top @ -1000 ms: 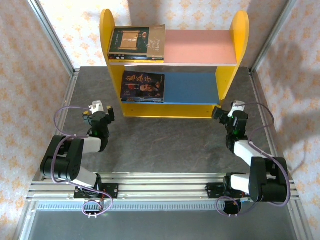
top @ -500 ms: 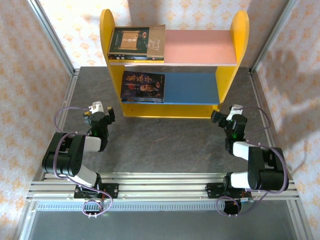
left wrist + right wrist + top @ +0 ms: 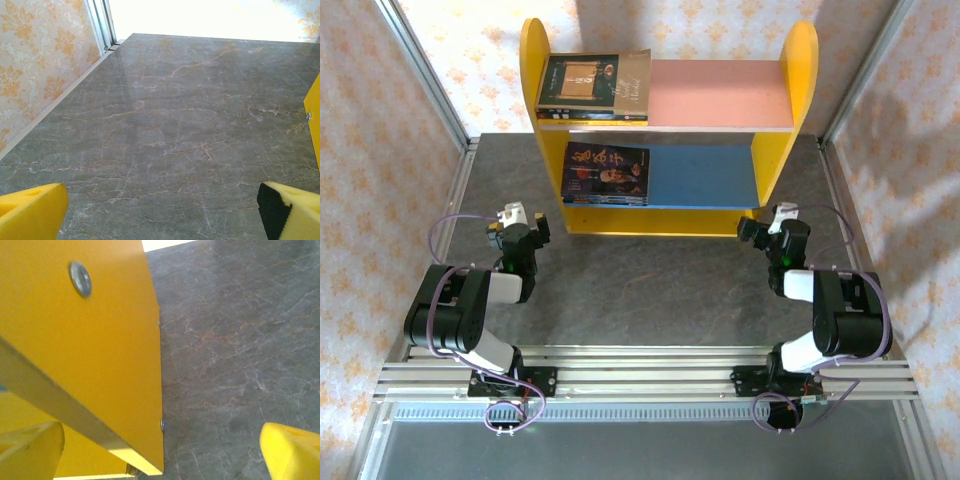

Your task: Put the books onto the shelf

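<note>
Books [image 3: 593, 87] in the top view lay flat in two piles on the shelf [image 3: 798, 90], at the upper centre of the frame. One pile was on the pink upper board [image 3: 720, 95], the other on the blue lower board [image 3: 705, 178], both toward the left end. The count per pile could not be read. No loose book showed on the table [image 3: 650, 300]. The left gripper [image 3: 520, 222] sat left of the shelf, apart from it. The right gripper [image 3: 765, 225] sat just beside the foot of the right side panel [image 3: 772, 170].

Left wrist view: the left gripper [image 3: 160, 220] had its fingers [image 3: 32, 212] spread wide at the bottom corners, with only table between them. A sliver of shelf showed at the right edge.

Right wrist view: the right gripper [image 3: 160, 455] was also spread wide and held nothing. The side panel [image 3: 90, 350] loomed very close at upper left, its lower corner near the left finger [image 3: 30, 450].

Judgement: placing looked finished, with parking the arms as the step in hand. The right arm should back off toward frame bottom, away from the panel, without swinging left. A knock there could jolt the shelf and slide the piles. The left arm had free room.
</note>
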You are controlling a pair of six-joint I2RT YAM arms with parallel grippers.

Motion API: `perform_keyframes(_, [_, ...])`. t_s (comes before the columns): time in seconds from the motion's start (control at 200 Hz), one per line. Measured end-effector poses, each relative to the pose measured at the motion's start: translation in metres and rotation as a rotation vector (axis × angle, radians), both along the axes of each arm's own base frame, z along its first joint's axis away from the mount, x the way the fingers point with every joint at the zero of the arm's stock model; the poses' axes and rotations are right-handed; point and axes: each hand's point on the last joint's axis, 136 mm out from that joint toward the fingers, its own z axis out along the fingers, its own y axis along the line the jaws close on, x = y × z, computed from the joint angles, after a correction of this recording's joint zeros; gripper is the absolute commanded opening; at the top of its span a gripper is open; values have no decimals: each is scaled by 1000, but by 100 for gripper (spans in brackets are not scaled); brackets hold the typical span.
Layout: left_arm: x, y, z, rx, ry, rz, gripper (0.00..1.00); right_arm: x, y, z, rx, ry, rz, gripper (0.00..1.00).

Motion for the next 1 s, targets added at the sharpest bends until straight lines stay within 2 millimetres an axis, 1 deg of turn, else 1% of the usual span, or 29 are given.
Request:
perform_keyframes(0.12, [0,0,0,0,0,0,100,2,3,1,-10,0,14,99])
perform_keyframes(0.26, [0,0,0,0,0,0,100,0,4,-3,-17,17,17,99])
perform_keyframes(0.35, [0,0,0,0,0,0,100,3,1,-5,-34,8,-16,99])
perform_keyframes(0.425, [0,0,0,0,0,0,100,2,0,-11,-47,27,-33,99])
perform_keyframes(0.706, [0,0,0,0,0,0,100,1,-7,-11,-67,28,-75,99])
perform_keyframes(1.001, [0,0,0,0,0,0,100,1,-8,-11,-69,29,-78,99])
